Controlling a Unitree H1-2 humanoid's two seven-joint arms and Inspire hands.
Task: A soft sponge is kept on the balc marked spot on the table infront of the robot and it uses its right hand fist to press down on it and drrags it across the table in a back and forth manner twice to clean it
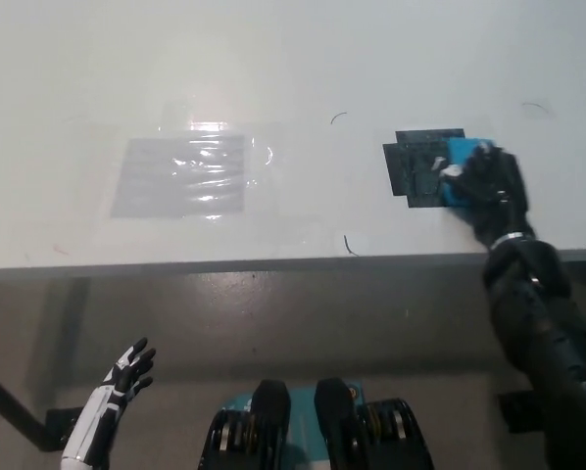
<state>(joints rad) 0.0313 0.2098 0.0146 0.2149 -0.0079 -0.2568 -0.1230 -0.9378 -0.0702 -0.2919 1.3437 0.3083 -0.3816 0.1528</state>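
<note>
A blue sponge (460, 153) lies on the right part of the black marked spot (415, 168) on the white table (273, 59). My black right hand (484, 186) rests on top of the sponge with its fingers curled, covering most of it. The right arm comes up from the lower right corner. Whether the hand presses or grips the sponge cannot be seen. My white left hand (124, 377) hangs below the table edge at the lower left, fingers spread, holding nothing.
A shiny clear plastic patch (185, 174) is taped to the table left of centre. The table's front edge (273, 264) runs across the picture's middle. A black table foot (528, 406) shows on the floor at the lower right.
</note>
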